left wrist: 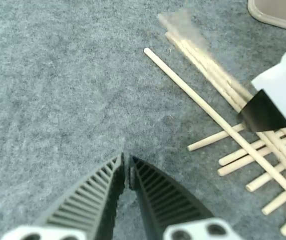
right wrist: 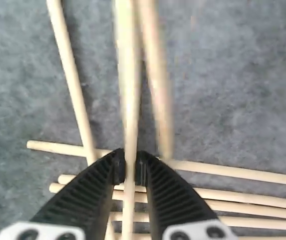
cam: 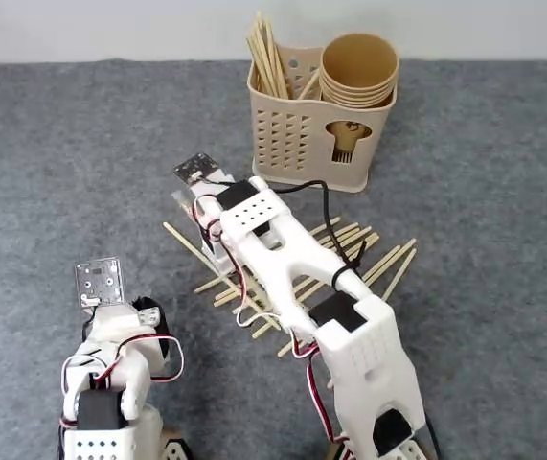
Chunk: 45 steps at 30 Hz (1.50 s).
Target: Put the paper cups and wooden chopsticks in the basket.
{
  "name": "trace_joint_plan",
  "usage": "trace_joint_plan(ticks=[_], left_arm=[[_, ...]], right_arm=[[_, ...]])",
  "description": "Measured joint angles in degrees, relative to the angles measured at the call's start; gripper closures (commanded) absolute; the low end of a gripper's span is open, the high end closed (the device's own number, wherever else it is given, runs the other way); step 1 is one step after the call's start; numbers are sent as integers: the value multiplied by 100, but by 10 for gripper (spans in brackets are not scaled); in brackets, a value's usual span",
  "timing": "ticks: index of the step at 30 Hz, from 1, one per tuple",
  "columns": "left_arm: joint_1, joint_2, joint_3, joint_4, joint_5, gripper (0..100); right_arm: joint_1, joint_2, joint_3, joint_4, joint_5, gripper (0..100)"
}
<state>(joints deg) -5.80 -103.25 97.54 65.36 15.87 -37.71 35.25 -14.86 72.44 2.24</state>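
Note:
A beige basket (cam: pixel 307 144) stands at the back of the grey carpet, holding stacked paper cups (cam: pixel 357 67) and several upright wooden chopsticks (cam: pixel 268 57). More chopsticks (cam: pixel 350 244) lie scattered in front of it. My right gripper (right wrist: pixel 129 162) is over the left end of this pile, shut on a chopstick (right wrist: pixel 127 90) that runs out between its fingers, with a second one (right wrist: pixel 155 75) close beside it. The held sticks (left wrist: pixel 198 55) hang tilted above the carpet. My left gripper (left wrist: pixel 126 162) is shut on nothing, low over bare carpet left of the pile.
The right arm (cam: pixel 292 278) stretches from the front edge across the pile. The left arm (cam: pixel 110 355) sits folded at the front left. A long single chopstick (left wrist: pixel 208 112) lies nearest the left gripper. A corner of the basket (left wrist: pixel 278 12) lies beyond.

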Motion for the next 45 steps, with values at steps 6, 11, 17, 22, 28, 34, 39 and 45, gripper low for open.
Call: trace_joint_plan(ticks=[6, 11, 17, 22, 28, 34, 39, 45], left_arm=[[0, 0, 0, 0, 0, 986], [0, 0, 0, 0, 0, 986], [0, 0, 0, 0, 0, 986], [0, 0, 0, 0, 0, 986], [0, 0, 0, 0, 0, 986], [0, 0, 0, 0, 0, 986], [0, 0, 0, 0, 0, 986], [0, 0, 0, 0, 0, 986]], right_arm=[[-44, -246, 18, 264, 0, 991], [-35, -1002, 18, 782, 0, 991], [-44, -2277, 18, 1081, 0, 991], [-18, -3367, 18, 967, 9, 991], [536, -4255, 18, -70, 70, 991], [1319, -4352, 44, -1846, 88, 991], [1653, -4229, 422, -3877, 88, 991], [1793, -3393, 905, -6048, 88, 991]])
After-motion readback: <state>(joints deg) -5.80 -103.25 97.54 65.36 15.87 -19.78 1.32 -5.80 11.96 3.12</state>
